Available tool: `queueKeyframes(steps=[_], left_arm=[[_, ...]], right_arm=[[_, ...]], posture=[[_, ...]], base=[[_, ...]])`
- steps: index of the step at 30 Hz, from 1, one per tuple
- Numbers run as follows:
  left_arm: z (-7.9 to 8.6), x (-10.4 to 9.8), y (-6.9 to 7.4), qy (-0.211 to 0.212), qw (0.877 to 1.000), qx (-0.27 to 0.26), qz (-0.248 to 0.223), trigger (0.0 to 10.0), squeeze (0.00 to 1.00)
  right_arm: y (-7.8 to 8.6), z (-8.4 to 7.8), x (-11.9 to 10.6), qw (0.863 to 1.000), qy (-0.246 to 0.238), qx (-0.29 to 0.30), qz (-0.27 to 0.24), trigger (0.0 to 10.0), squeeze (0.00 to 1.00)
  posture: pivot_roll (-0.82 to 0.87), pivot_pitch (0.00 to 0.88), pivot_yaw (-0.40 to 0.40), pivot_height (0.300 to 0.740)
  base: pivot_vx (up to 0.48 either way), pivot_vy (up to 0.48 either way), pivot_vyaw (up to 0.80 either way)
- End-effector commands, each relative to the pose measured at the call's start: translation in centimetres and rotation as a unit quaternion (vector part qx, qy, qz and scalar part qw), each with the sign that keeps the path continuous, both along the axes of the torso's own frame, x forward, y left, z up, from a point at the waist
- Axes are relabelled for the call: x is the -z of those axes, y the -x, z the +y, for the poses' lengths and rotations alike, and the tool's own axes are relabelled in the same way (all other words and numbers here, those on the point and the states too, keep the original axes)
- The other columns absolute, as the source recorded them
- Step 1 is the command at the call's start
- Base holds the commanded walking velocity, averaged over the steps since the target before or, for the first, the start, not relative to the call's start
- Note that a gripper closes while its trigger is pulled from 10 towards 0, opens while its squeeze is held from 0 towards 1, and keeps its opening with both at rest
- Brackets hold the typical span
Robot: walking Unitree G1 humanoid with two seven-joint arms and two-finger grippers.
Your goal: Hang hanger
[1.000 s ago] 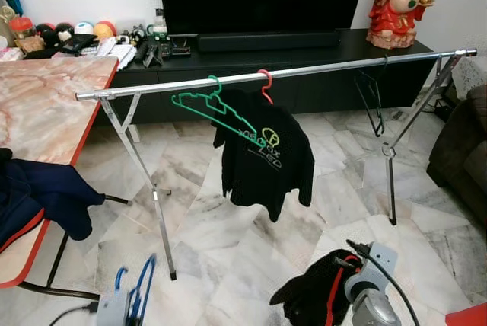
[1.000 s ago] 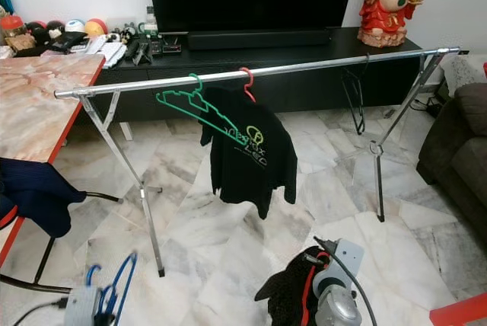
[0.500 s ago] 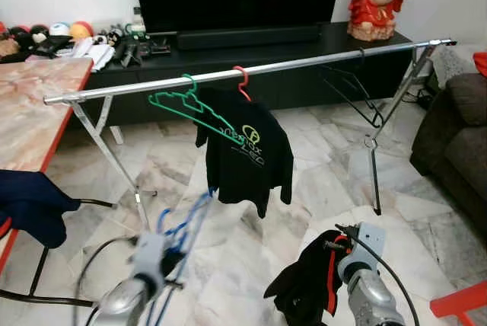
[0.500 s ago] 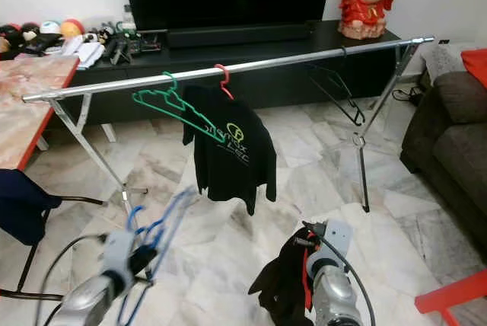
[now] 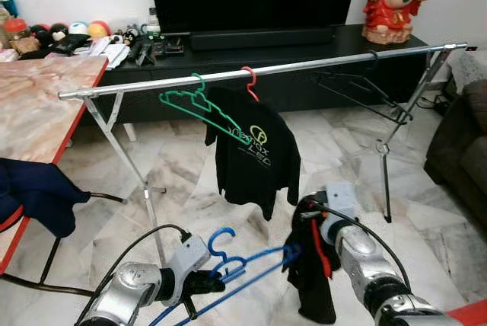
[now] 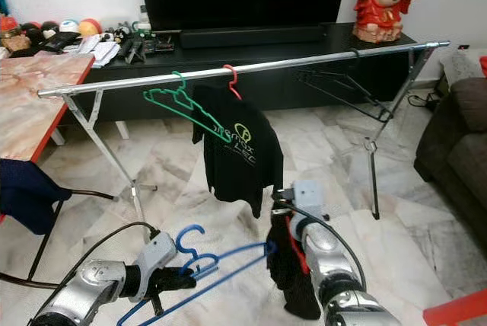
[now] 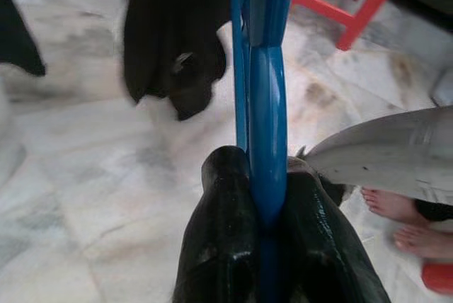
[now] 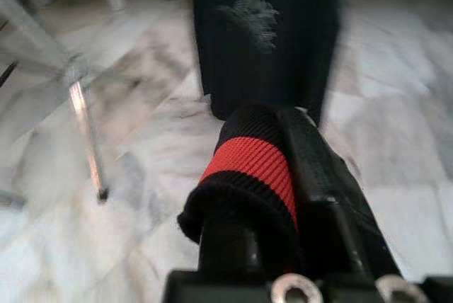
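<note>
left gripper (image 7: 265, 246) clamps blue hanger (image 5: 228, 265) | right gripper (image 8: 283, 197) grips black garment (image 5: 312, 280) | left wrist: bare feet (image 7: 396, 221)

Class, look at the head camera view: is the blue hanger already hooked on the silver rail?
No. The blue hanger is low over the floor, clamped in the left gripper, well below the silver rail.

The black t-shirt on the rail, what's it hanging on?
A red plastic hanger: its hook shows over the silver metal rail; the black t-shirt covers its shoulders.

silver arms, black cables, glossy black fingers (image 7: 219, 246), screws.
</note>
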State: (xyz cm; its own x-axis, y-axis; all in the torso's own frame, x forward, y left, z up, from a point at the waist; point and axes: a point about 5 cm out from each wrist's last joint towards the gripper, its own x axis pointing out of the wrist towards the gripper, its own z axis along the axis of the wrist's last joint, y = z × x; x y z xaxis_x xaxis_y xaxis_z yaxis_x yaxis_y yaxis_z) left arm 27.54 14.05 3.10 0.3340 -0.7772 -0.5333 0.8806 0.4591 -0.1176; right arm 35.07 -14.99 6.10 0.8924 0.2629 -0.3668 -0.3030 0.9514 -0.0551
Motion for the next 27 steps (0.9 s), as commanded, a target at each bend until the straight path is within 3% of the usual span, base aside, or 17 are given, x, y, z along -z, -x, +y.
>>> queueKeyframes(steps=[1,6,9,15,27], left_arm=[[-0.8,-1.3,-0.8,0.024,1.0,0.004,-0.004,10.0,0.0],[-1.9,-1.6,-0.7,0.043,0.999,0.011,-0.003,10.0,0.0],[-2.0,-1.7,-1.1,0.04,0.999,-0.014,-0.016,10.0,0.0],[-1.0,-1.5,-1.5,-0.003,0.998,-0.053,-0.028,10.0,0.0],[0.1,-1.5,-1.9,-0.016,0.994,-0.097,-0.041,10.0,0.0]], right_arm=[[-0.1,0.5,0.0,0.999,0.03,-0.027,0.014,10.0,0.0],[-0.1,0.1,0.2,0.998,0.047,-0.022,0.027,10.0,0.0],[0.1,0.1,0.4,0.998,0.052,-0.023,0.033,10.0,0.0],[0.4,-0.5,0.9,0.998,0.054,-0.012,0.042,10.0,0.0],[0.8,-0.7,1.5,0.998,0.046,-0.001,0.05,10.0,0.0]], posture=[[0.0,0.0,-0.006,0.74],[0.0,0.0,-0.015,0.74],[0.0,0.0,-0.016,0.74],[0.0,0.004,-0.016,0.74],[0.01,0.017,-0.018,0.74]], base=[[0.0,0.0,0.0],[0.0,0.0,0.0],[0.0,0.0,0.0],[0.0,0.0,0.0],[0.0,0.0,0.0]])
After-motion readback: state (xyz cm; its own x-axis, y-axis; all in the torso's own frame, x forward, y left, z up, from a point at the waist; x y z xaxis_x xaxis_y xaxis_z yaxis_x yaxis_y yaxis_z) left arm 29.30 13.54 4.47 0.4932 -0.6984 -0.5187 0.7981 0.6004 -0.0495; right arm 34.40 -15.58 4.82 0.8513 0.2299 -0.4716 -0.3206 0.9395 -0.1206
